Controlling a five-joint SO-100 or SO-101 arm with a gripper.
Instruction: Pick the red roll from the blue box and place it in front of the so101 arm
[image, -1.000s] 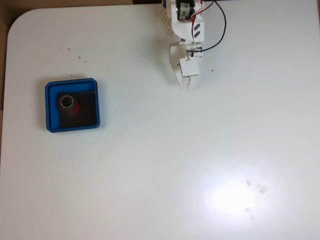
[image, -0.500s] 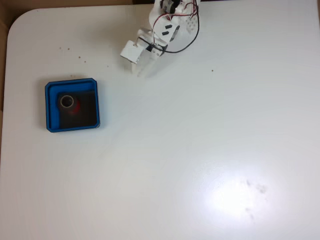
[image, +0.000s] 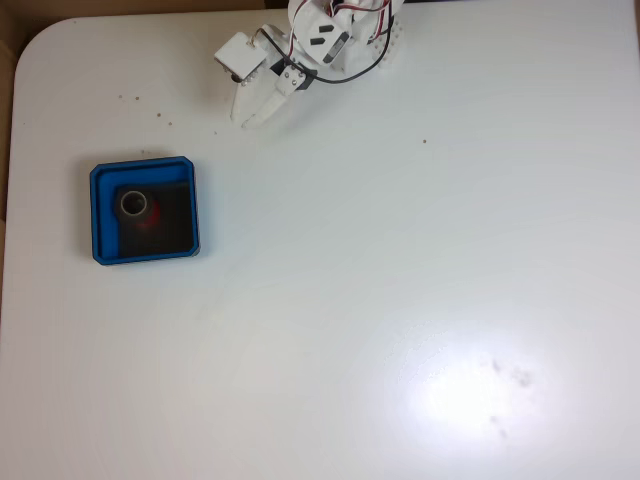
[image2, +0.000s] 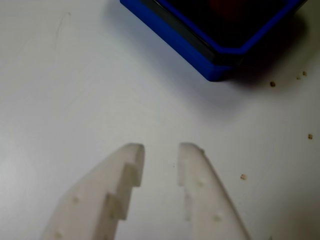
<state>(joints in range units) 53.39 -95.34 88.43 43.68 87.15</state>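
Red roll (image: 140, 208) stands inside the blue box (image: 144, 167), in the upper left part of its black floor as the fixed view shows it. Its round hole faces up toward the camera, so its axis is upright; the pale inner core is clear and the red side shows just below and to the right of it.

In the wrist view, the gripper (image2: 159, 154) comes in from the bottom edge, with its two white fingers a little apart and nothing between them. Beyond the tips lies bare white table (image2: 75, 85), then one corner of the blue box (image2: 220, 70) at the top, with some small crumbs (image2: 243, 176) at the right.

In the fixed view, the so101 arm (image: 325, 40) is at the top edge, and its gripper (image: 247, 120) points down and left, well apart from the box.
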